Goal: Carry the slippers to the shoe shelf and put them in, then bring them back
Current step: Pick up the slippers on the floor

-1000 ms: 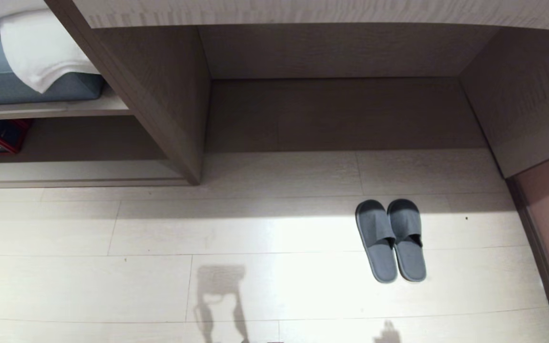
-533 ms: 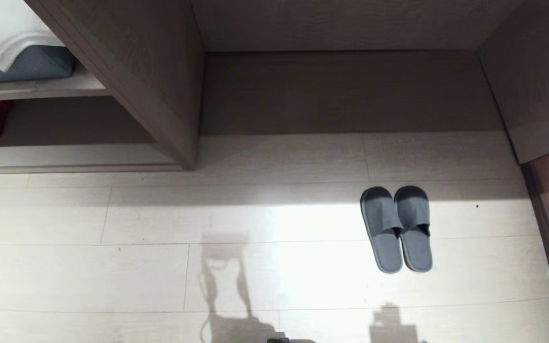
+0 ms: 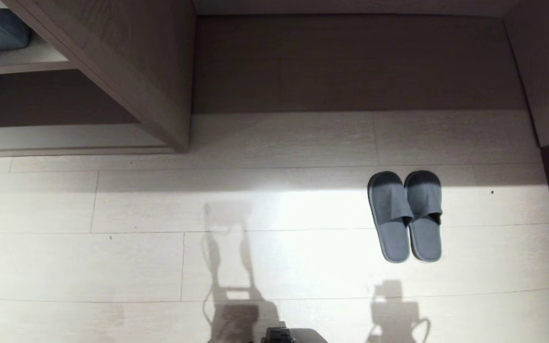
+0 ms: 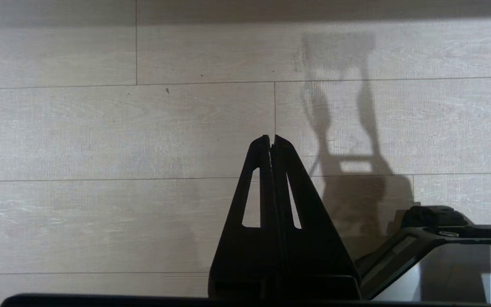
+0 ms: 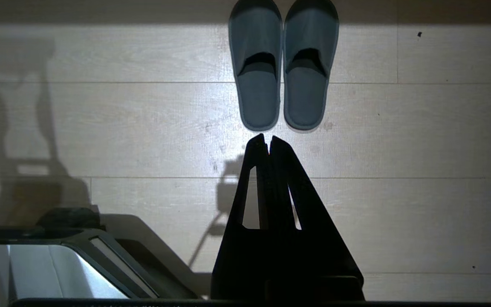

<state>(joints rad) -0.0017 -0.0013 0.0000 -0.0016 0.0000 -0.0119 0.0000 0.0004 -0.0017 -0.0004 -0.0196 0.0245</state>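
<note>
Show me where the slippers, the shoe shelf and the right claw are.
slippers (image 3: 405,216): head view, upper of the left slipper.
shoe shelf (image 3: 41,140): head view, its pale base board.
right claw (image 5: 269,140): right wrist view, its closed tips.

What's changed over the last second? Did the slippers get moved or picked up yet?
The robot moved forward and the head camera tipped down: the whole scene slid up the picture, and the robot's shadows on the floor grew. The slippers lie side by side on the same plank, untouched, not picked up. The shoe shelf stays empty of them. The left gripper and the right gripper keep their jaws shut, holding nothing.
</note>
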